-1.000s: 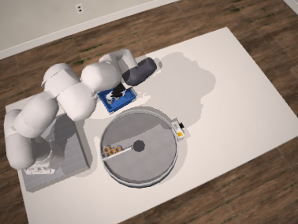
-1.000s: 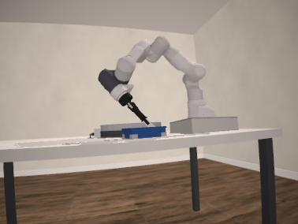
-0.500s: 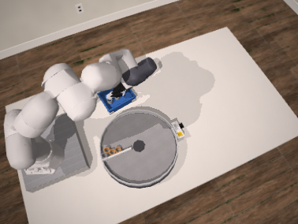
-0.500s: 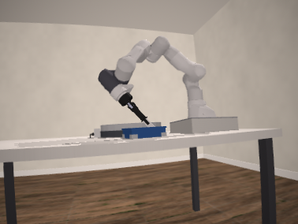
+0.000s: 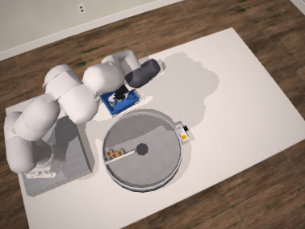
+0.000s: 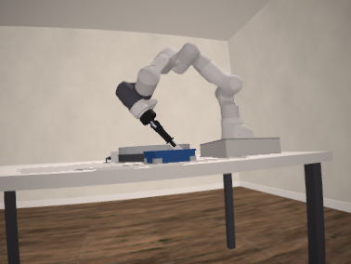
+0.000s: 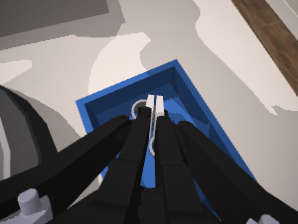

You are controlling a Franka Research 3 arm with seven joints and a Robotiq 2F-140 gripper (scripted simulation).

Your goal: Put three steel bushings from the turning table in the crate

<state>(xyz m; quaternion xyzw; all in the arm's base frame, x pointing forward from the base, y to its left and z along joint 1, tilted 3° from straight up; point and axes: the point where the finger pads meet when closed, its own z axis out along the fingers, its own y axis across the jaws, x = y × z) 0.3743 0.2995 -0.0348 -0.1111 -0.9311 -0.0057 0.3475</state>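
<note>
My gripper point(image 5: 118, 97) point(image 6: 174, 144) point(image 7: 154, 105) reaches down into the blue crate point(image 5: 128, 106) point(image 6: 169, 155) point(image 7: 95, 107), which stands just behind the turning table point(image 5: 157, 169) point(image 6: 135, 151). The fingers are pressed together on the wall of a steel bushing point(image 7: 135, 106), a grey ring at the fingertips just above the crate floor. Another steel bushing point(image 7: 151, 146) lies on the crate floor, mostly hidden under the fingers. Three orange bushings point(image 5: 114, 153) sit in a row on the left of the turning table, against a thin bar point(image 5: 127, 153).
The arm's grey base block point(image 5: 60, 161) point(image 6: 241, 146) stands left of the turning table. A small box with a yellow label point(image 5: 183, 135) is fixed at the turning table's right rim. The white table top point(image 5: 242, 101) stretches to the right.
</note>
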